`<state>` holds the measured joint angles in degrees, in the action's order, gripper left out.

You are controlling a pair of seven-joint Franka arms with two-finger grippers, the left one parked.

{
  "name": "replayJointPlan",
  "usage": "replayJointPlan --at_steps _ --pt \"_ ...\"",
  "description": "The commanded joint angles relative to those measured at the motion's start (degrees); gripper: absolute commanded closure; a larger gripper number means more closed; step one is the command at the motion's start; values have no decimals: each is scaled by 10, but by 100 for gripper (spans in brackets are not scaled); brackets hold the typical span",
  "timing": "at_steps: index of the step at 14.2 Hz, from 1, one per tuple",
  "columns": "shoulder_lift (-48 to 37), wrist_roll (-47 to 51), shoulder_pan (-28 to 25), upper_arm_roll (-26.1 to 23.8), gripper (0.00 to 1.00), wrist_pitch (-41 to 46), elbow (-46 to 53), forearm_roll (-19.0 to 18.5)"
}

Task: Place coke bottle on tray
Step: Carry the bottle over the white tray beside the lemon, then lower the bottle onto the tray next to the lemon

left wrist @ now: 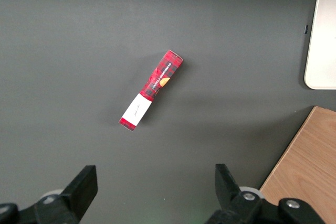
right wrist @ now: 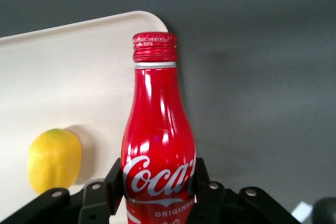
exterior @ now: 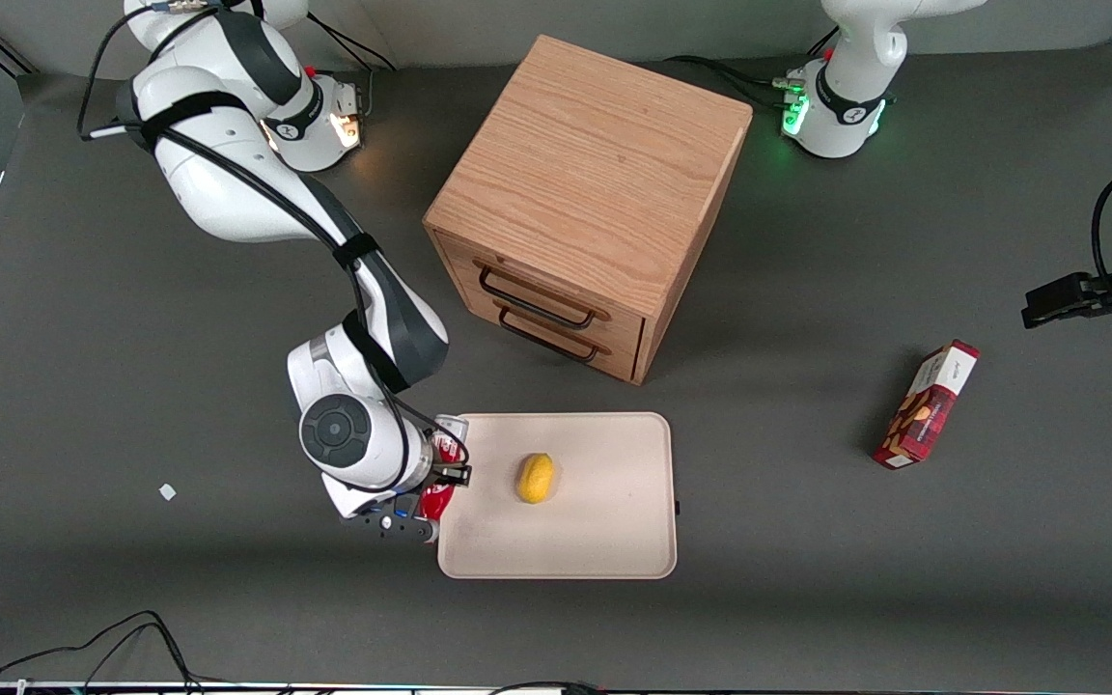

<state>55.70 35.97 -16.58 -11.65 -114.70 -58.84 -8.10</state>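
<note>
The red coke bottle (right wrist: 157, 140) with white script and a red cap is clamped at its body between both fingers of my right gripper (right wrist: 156, 182), which is shut on it. In the front view only a sliver of the coke bottle (exterior: 440, 475) shows under the wrist, at the edge of the cream tray (exterior: 604, 541) that lies toward the working arm. The gripper (exterior: 435, 478) holds it over that tray edge. In the wrist view the bottle's cap sits over the tray's (right wrist: 79, 66) rounded corner.
A yellow lemon (exterior: 535, 478) lies on the tray, beside the bottle (right wrist: 54, 160). A wooden two-drawer cabinet (exterior: 590, 198) stands farther from the front camera than the tray. A red snack box (exterior: 927, 403) lies toward the parked arm's end of the table.
</note>
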Motion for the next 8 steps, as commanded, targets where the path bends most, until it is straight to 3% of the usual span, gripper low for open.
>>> replayJointPlan --at_steps 1,8 --pt "33 -41 -18 17 100 -21 36 -12" --pt "62 -85 -28 22 100 -61 36 -12"
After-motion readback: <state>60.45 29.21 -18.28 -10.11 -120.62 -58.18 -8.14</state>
